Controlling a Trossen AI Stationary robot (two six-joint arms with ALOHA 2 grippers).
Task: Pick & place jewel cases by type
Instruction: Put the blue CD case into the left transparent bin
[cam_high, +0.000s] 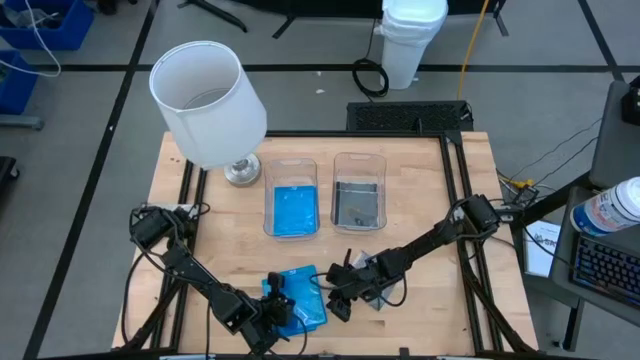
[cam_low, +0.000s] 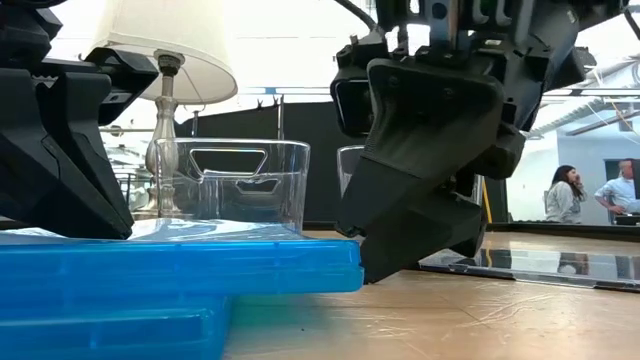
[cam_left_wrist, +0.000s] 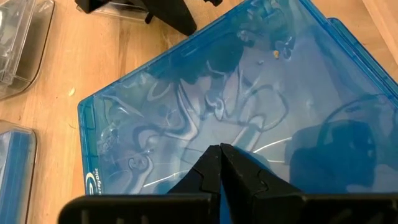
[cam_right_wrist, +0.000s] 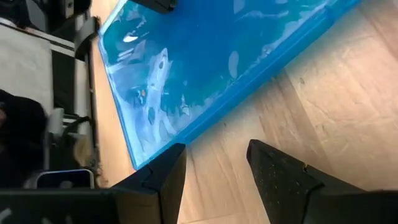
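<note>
Two bright blue jewel cases (cam_high: 300, 297) lie stacked and offset at the table's near edge; the upper one (cam_low: 180, 265) rests flat on the lower one (cam_low: 110, 330). A dark smoky case (cam_low: 535, 265) lies flat on the table to their right. My left gripper (cam_left_wrist: 219, 152) is shut, over the upper blue case. My right gripper (cam_right_wrist: 214, 158) is open and low over the bare wood, just right of that case's edge (cam_right_wrist: 205, 118). The left tub (cam_high: 292, 210) holds blue cases and the right tub (cam_high: 358, 203) a dark one. My left gripper rests its shut fingertips (cam_left_wrist: 211, 163) on the upper blue case's top face (cam_left_wrist: 205, 124), near its near-left part, slanting down from the left side. The case lies flat on the lower blue case. My right gripper has one finger (cam_right_wrist: 168, 163) at the upper case's right edge; whether it touches, I cannot tell.
A lamp with a white shade (cam_high: 210, 100) stands on the table's far left part, its metal foot (cam_high: 242, 172) beside the left tub. The two clear tubs stand side by side mid-table. Bare wood lies to the right (cam_high: 440, 230) and between tubs and cases.
</note>
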